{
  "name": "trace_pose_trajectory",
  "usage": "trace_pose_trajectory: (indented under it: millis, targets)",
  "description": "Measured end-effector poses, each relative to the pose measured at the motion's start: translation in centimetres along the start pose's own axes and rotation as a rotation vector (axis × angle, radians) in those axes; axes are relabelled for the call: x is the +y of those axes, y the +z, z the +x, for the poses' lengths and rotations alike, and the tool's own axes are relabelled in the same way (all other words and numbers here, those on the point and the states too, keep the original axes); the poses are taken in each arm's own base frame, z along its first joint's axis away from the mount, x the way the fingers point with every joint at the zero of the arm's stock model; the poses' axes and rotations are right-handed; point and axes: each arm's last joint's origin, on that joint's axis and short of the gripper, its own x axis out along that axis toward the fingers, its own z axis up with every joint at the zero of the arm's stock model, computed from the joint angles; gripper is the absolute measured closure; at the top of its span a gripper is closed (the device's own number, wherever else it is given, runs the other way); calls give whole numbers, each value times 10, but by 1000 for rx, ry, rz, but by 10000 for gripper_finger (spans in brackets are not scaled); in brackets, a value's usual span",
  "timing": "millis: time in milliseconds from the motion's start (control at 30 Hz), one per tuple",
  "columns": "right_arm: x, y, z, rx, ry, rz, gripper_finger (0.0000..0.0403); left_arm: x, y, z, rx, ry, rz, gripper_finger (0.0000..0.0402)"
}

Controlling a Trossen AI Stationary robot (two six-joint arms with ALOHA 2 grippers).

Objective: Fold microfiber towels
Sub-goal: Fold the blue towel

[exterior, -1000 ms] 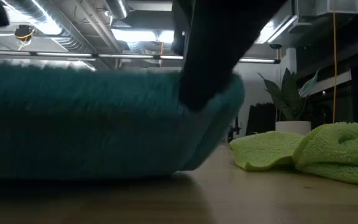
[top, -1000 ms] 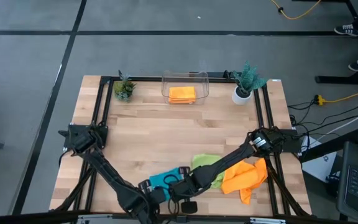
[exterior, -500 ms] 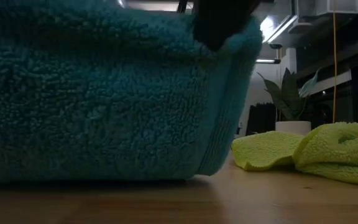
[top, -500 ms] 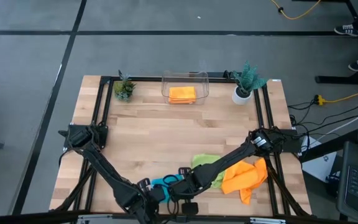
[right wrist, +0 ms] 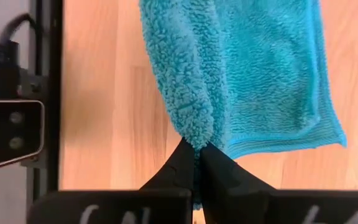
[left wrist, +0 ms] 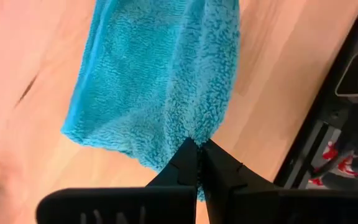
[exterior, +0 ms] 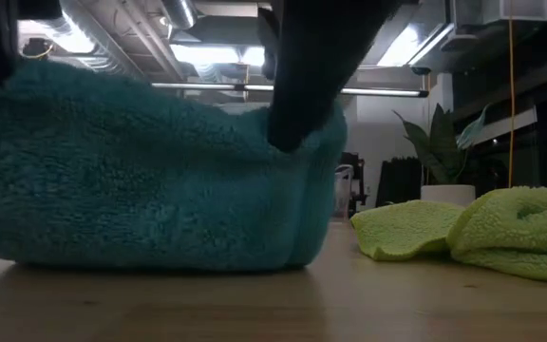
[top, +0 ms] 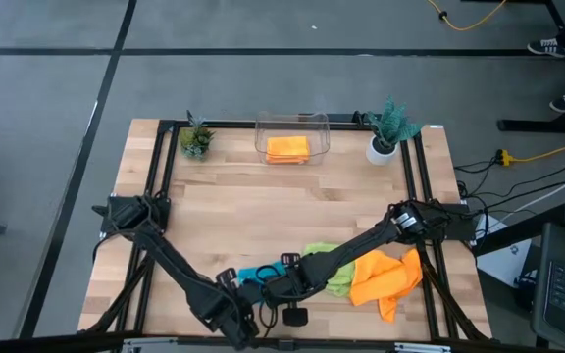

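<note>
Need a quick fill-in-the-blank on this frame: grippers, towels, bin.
1. Both the left gripper and the right gripper are shut on the ____ towel.
2. The clear bin holds a folded ____ towel.
3. The green towel lies against a crumpled ____ towel.

Missing words: teal; orange; orange

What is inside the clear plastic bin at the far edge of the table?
The clear bin holds one folded orange towel. Anything beneath that towel is covered and cannot be seen.
</note>
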Motion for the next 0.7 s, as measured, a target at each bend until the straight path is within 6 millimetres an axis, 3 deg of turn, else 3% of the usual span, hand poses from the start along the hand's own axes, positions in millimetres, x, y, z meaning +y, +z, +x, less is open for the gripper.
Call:
trace_pose_trajectory:
  millis: [233,467,700]
  targets:
    - [1,-1,1,61,104,29,396,0,4,6,57,-47,-26,401]
    - [19,-5,-4,157,359,39,396,-22,2,-3,138,-313,-60,401]
    - [21,-7,-3,111,263,17,396,-18,2,-2,103,-256,-52,401]
